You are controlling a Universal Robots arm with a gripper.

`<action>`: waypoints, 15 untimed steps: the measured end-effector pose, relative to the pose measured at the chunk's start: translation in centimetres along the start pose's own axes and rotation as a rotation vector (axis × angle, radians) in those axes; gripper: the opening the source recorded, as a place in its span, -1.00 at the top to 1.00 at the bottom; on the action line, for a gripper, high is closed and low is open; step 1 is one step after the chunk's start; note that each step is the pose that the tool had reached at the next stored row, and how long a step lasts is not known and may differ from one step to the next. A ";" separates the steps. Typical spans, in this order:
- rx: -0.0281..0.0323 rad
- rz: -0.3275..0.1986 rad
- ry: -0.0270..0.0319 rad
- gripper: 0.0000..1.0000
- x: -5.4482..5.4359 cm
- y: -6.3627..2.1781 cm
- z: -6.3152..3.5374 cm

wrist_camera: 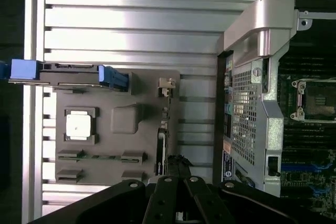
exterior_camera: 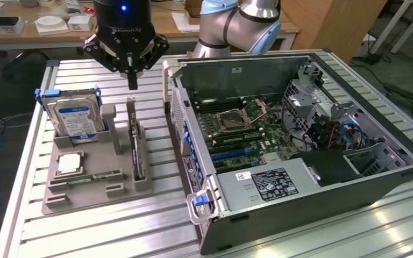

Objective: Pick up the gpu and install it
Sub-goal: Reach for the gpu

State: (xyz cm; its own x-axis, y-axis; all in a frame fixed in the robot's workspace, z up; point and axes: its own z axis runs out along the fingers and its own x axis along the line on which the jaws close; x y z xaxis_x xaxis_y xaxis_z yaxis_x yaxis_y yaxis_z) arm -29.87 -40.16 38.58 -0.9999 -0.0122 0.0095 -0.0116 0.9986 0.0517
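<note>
Above the gpu | gripper pointing down | jaws closed

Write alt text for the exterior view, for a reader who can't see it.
A robot arm's shut gripper hangs above the gpu, which stands on edge in a grey holder on a metal table. A hard drive stands upright in the holder at the exterior view's left; an open computer case lies on the exterior view's right.
</note>
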 end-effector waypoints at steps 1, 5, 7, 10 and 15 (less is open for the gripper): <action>0.0000 0.000 0.0016 0.80 0.0 -0.06 0.10; -0.0001 -0.001 0.0028 0.80 0.0 -0.61 0.43; -0.0001 0.000 0.0028 0.80 0.0 -1.09 0.48; -0.0003 0.019 0.0018 0.80 0.1 -1.24 0.71; -0.0003 0.027 0.0014 0.80 0.2 -1.26 1.11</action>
State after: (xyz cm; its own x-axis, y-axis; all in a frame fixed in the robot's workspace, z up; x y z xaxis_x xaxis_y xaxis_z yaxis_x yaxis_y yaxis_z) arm -30.10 -41.36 37.41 -0.9998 0.0152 0.0124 0.0158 0.9985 0.0517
